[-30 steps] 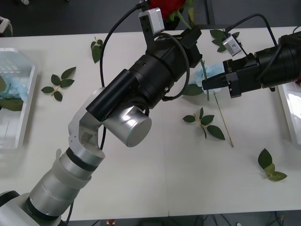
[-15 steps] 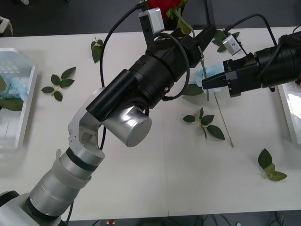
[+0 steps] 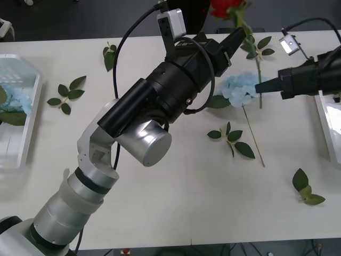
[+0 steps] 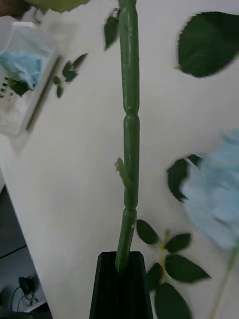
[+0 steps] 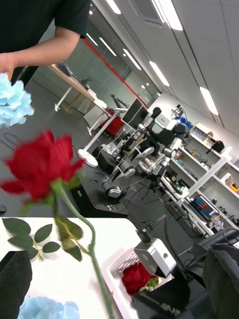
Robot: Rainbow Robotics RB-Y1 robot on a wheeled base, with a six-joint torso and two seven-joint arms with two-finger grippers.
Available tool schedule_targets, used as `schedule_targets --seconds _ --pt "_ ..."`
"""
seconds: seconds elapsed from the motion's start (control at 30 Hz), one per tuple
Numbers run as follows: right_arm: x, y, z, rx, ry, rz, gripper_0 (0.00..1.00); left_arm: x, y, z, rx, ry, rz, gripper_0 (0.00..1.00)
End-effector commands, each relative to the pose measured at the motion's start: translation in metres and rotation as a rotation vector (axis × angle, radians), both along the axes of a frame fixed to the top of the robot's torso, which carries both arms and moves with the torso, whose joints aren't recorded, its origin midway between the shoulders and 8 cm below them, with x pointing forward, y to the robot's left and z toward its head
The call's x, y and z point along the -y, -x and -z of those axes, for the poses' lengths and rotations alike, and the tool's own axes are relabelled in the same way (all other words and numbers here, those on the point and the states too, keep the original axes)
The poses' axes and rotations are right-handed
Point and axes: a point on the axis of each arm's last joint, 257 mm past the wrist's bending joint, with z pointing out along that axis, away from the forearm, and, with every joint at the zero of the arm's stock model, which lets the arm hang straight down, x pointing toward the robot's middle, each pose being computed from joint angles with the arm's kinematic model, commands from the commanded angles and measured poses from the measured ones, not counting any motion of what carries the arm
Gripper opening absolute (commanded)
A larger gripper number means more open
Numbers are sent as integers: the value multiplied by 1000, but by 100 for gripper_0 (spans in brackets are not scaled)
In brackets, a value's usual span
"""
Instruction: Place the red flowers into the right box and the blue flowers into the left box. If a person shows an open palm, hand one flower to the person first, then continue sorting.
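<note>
Right pincer [image 3: 259, 88]: pressed together on the lower stem of a red rose [image 3: 224, 6]; in the right wrist view the green stem is seen pinched between the black fingers [image 4: 107, 286].
Held rose: carried above the desk [image 3: 176, 202], its head beyond the far edge and its stem end hanging just below the grip.
Long axis: the stem is laid from the robot's side toward the far side, only slightly slanted, with the head at the far end.
Left pincer [image 3: 234, 38]: spread and holding nothing, raised just beside the rose stem on its left.
Blue hydrangea [image 3: 237, 88]: left lying on the desk between the two pincers, its thin stem pointed toward the robot.
Right box [image 3: 326, 128]: found to the right of the right pincer, near it; a red rose [image 5: 137, 276] is already seen inside.
Left box [image 3: 24, 114]: well apart at the left edge, with a blue cluster [image 3: 13, 98] in it.
Person [image 5: 45, 50]: a bare forearm and dark sleeve are seen past the desk; an open palm cannot be made out.
Turning relation: the rose is owned by the right arm, which is judged the nearer to the right box, so a short swing rightward is called for unless a palm is offered.
Writing: no brand or label can be read.
</note>
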Motion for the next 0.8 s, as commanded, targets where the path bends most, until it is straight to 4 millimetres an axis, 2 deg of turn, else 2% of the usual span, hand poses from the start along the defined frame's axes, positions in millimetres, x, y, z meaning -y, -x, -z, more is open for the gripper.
schedule_targets --seconds 0.03,0.1,0.13,0.2,0.23,0.3,0.47,0.6,0.7,0.8 --pt "94 -25 -7 -4 118 194 0 13 9 -15 26 20 32 100" --pt "140 -25 -1 -41 132 294 0 9 5 -7 19 -3 24 100" --pt "153 -25 -1 -51 135 323 0 9 6 -10 27 -8 27 100" --pt "202 -18 4 -87 148 430 0 2 2 -1 8 -62 18 100" --pt "214 -17 4 -94 150 455 0 0 2 0 0 -78 14 100" --pt "249 -4 7 -135 149 525 0 -10 4 3 -61 -157 -2 100" --pt "305 18 15 -191 128 669 0 -56 25 4 -244 -363 -61 100" --pt "341 43 35 -252 121 768 0 -72 46 12 -252 -444 -17 100" --pt "357 53 50 -280 147 814 0 -90 55 23 -197 -526 4 100" --pt "365 52 70 -286 206 844 0 -107 61 39 -130 -615 27 100"
